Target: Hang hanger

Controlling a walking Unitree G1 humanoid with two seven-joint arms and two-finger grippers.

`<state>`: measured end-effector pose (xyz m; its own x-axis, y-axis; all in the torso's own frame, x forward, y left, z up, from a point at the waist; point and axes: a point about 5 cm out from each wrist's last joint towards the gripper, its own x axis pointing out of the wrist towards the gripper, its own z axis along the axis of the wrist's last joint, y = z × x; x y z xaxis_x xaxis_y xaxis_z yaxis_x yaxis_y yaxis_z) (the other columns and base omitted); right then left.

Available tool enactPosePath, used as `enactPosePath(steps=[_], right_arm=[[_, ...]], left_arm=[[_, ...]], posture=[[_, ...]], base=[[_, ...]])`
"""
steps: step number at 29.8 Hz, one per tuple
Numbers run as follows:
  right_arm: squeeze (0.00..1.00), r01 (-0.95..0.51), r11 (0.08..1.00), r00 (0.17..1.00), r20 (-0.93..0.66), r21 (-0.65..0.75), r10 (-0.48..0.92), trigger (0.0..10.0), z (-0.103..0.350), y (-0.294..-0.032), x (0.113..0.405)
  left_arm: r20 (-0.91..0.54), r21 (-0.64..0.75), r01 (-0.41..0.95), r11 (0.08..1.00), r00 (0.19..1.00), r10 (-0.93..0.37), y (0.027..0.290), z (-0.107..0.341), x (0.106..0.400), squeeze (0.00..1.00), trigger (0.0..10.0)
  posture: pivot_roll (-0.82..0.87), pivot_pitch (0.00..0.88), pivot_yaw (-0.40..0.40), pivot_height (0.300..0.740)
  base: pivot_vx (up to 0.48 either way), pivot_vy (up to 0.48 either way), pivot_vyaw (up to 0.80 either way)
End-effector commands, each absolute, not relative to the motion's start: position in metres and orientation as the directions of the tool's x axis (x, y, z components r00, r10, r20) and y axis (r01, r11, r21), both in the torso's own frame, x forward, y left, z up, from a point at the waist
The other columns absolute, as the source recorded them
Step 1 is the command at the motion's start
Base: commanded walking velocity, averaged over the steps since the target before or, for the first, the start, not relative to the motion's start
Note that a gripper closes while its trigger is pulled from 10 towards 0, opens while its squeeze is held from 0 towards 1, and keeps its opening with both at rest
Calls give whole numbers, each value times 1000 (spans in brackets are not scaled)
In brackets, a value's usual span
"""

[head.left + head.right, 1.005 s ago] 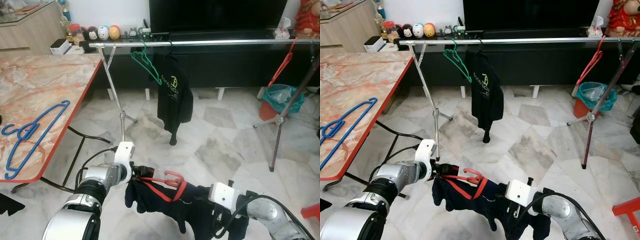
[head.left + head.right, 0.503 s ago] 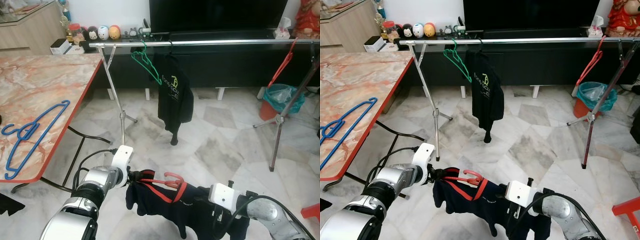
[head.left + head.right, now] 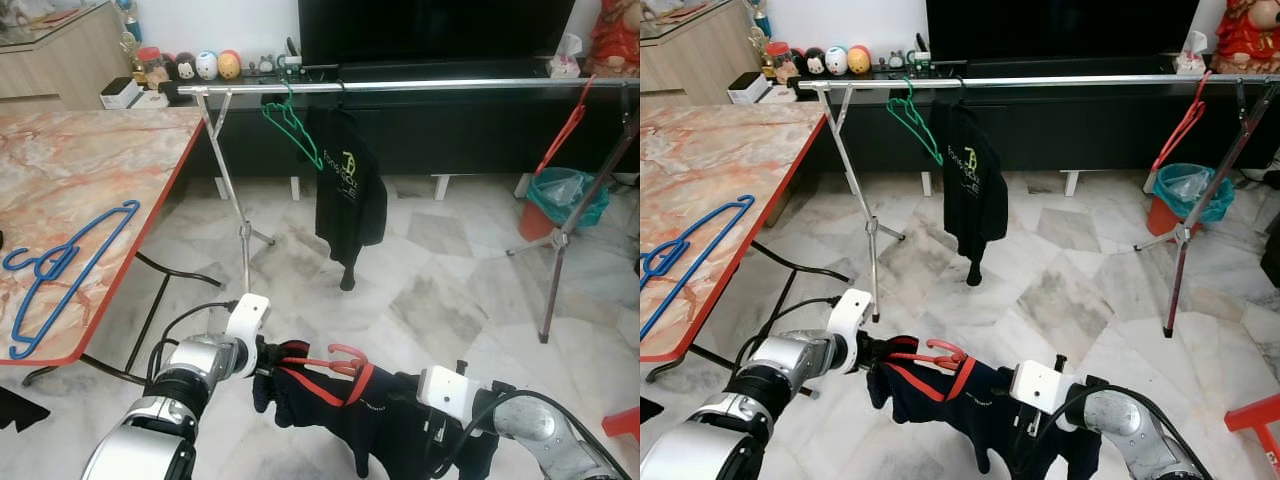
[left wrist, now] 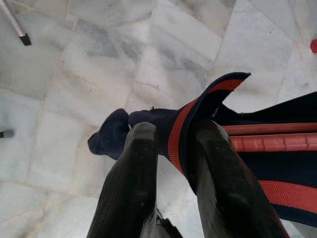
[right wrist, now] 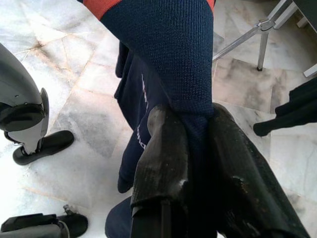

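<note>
You held the navy garment [image 3: 370,415] on its red hanger [image 3: 335,362] low before the rail [image 3: 400,86], left gripper [image 4: 171,141] open around its edge and right gripper [image 5: 190,129] clamped on cloth. A good hang called for lifting it level and keeping the hook free.

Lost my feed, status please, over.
Left gripper open around edge of navy red-trimmed sweater; right gripper shut on it. Red plastic hanger inside sweater. Silver clothes rail ahead, unreached.

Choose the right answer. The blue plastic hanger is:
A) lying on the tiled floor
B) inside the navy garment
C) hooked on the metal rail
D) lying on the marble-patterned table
D: the blue plastic hanger lies flat on the marble-patterned table at the robot's left, away from the metal rail.
</note>
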<state>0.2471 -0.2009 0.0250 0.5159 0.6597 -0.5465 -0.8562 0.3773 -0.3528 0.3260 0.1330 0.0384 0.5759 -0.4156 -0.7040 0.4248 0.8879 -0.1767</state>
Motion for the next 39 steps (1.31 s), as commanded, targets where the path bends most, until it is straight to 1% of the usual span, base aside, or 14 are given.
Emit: enactPosePath(steps=[1, 4, 5, 15, 16, 17, 19, 21, 28, 30, 34, 36, 37, 39], right_arm=[[0, -846, 365, 528, -507, -389, 681, 10000, 34, -196, 254], [0, -845, 365, 528, -507, -390, 681, 10000, 34, -196, 254], [0, -845, 364, 528, -507, -391, 681, 10000, 34, -196, 254], [0, -843, 362, 531, -506, -398, 680, 10000, 35, -196, 255], [0, -837, 364, 540, -507, -409, 672, 10000, 35, -197, 256], [0, -837, 364, 540, -507, -409, 672, 10000, 35, -197, 256], [0, -826, 372, 556, -507, -423, 658, 10000, 36, -198, 258], [0, -822, 376, 563, -507, -428, 653, 10000, 36, -199, 258], [0, -801, 391, 593, -506, -453, 627, 10000, 35, -202, 259], [0, -787, 408, 611, -491, -463, 622, 10000, 37, -204, 260], [0, -804, 404, 587, -475, -436, 656, 10000, 41, -202, 258], [0, -779, 433, 619, -445, -454, 648, 10000, 47, -205, 262], [0, -779, 433, 619, -445, -454, 648, 10000, 47, -205, 262], [0, -751, 453, 652, -429, -480, 625, 10000, 52, -211, 266]], left_arm=[[-706, -210, 414, 886, 563, -430, 132, 36, 323, 0, 10000], [-704, -213, 414, 885, 563, -433, 132, 36, 323, 0, 10000], [-699, -217, 411, 885, 567, -435, 132, 36, 323, 0, 0], [-694, -209, 404, 890, 580, -426, 133, 37, 324, 0, 0], [-708, -143, 404, 904, 597, -378, 139, 36, 325, 0, 0], [-708, -143, 404, 904, 597, -378, 139, 36, 325, 0, 0], [-731, 30, 408, 912, 631, -258, 153, 32, 325, 0, 0], [-738, 122, 401, 908, 649, -187, 163, 29, 324, 0, 0], [-745, 148, 371, 917, 651, -143, 172, 25, 321, 0, 0], [-751, 167, 344, 924, 652, -108, 179, 21, 318, 0, 0], [-759, 198, 325, 925, 647, -65, 184, 13, 312, 0, 0], [-767, 217, 305, 927, 641, -31, 190, 8, 307, 0, 0], [-767, 217, 305, 927, 641, -31, 190, 8, 307, 0, 0], [-776, 223, 301, 927, 630, -18, 193, 4, 303, 0, 0]], posture=[[-72, 0, 60, 740], [-71, 0, 60, 740], [-71, 0, 60, 740], [-71, 0, 59, 740], [-71, 0, 59, 740], [-71, 0, 59, 740], [-71, 0, 59, 740], [-72, 0, 59, 740], [-71, 0, 59, 740], [-70, 0, 58, 740], [-71, 0, 59, 740], [-72, 0, 60, 740], [-72, 0, 60, 740], [-73, 0, 60, 740]], base=[[0, 0, 0], [0, 0, 0], [0, 0, 0], [0, 0, 0], [0, 0, 0], [0, 0, 0], [0, 0, 0], [0, 0, 0], [0, 0, 0], [0, 0, 0], [0, 0, 0], [0, 0, 0], [0, 0, 0], [0, 0, 0]])
